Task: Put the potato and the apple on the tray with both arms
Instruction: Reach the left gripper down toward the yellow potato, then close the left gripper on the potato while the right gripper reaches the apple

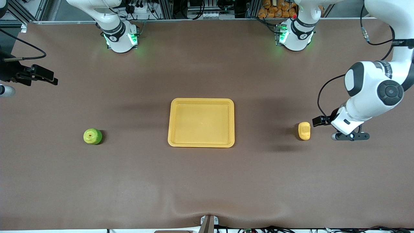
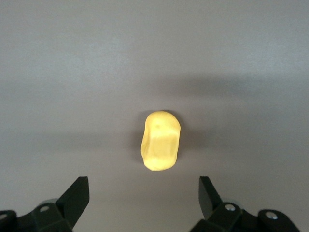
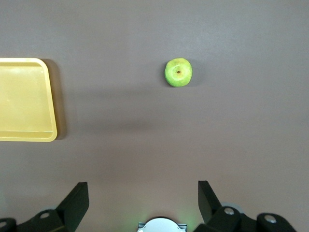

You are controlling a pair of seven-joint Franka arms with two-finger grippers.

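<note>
The yellow tray (image 1: 200, 144) lies in the middle of the table with nothing on it. The yellow potato (image 1: 304, 130) lies toward the left arm's end; the green apple (image 1: 92, 136) lies toward the right arm's end. My left gripper (image 1: 351, 136) is beside the potato, farther toward the table's end, open and empty. In the left wrist view the potato (image 2: 160, 141) lies just ahead of my open left gripper (image 2: 144, 193). My right gripper (image 1: 38, 76) hangs high over the right arm's end of the table. It (image 3: 143, 193) is open and empty, with the apple (image 3: 178, 72) and a tray corner (image 3: 24, 99) far below.
The brown table cover has a wrinkle near the front edge by a camera mount (image 1: 208, 223). The arms' green-lit bases (image 1: 121, 37) (image 1: 296, 35) stand along the edge farthest from the front camera. The right arm's base (image 3: 161, 226) shows in the right wrist view.
</note>
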